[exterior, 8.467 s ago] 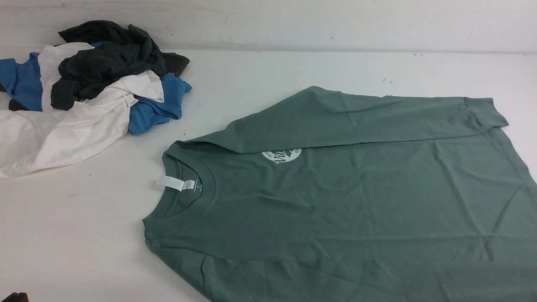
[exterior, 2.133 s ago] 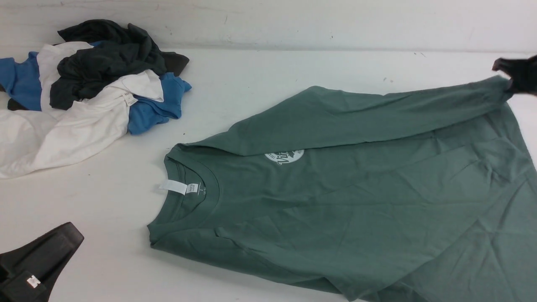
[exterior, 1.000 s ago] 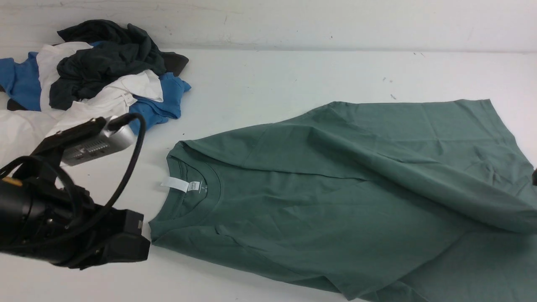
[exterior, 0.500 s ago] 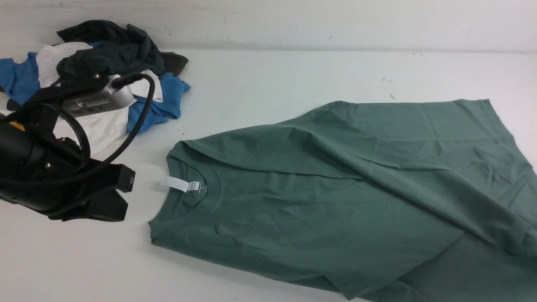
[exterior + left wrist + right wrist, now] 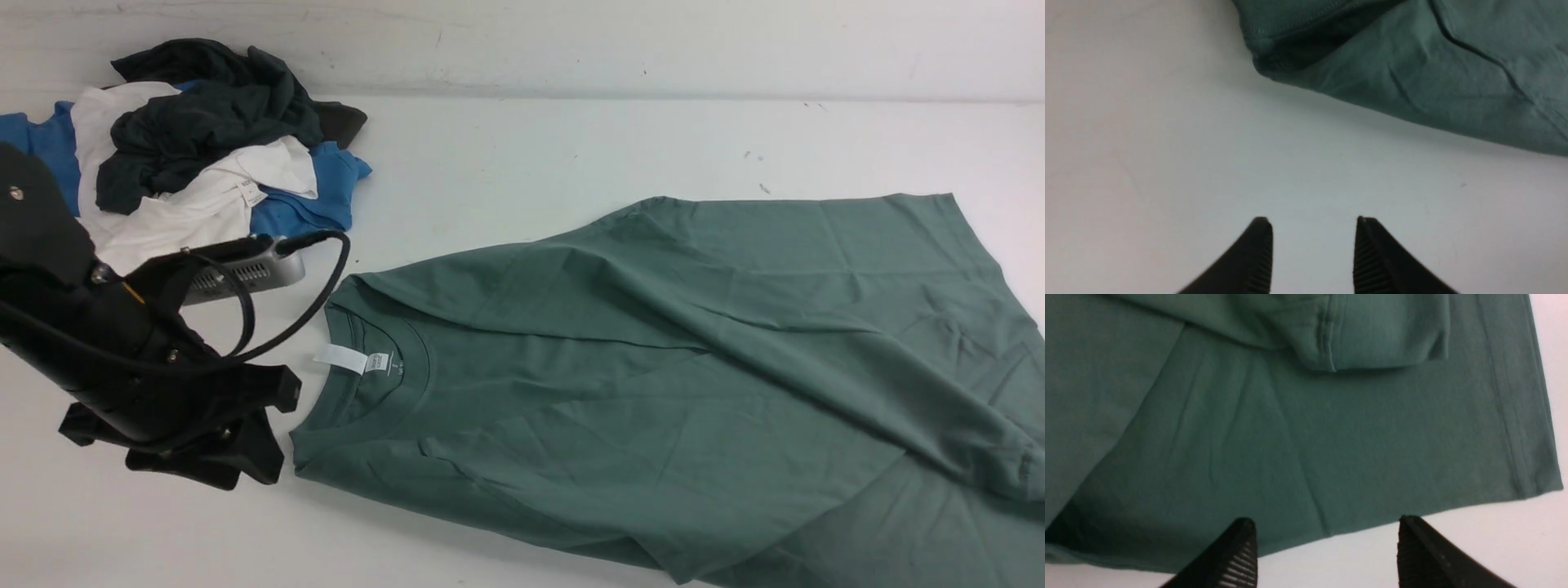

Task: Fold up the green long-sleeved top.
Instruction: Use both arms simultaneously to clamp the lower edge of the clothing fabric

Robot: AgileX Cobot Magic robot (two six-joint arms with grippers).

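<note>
There is one green long-sleeved top [image 5: 653,367], with one white neck label [image 5: 339,358], on one desk [image 5: 531,147]. One heap of other clothes [image 5: 204,147] shows three colours: white, blue and dark grey. Its number of garments cannot be told. Two hands show, the left hand [image 5: 1312,222] and the right hand [image 5: 1325,520], each with two fingers.

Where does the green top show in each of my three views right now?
Front view: the green top spreads from the centre to the right edge, collar toward the left.
Left wrist view: only one corner of it shows, apart from the left gripper.
Right wrist view: it fills most of the picture, a sleeve cuff lying on it.
Shared landmark: the white table.
</note>
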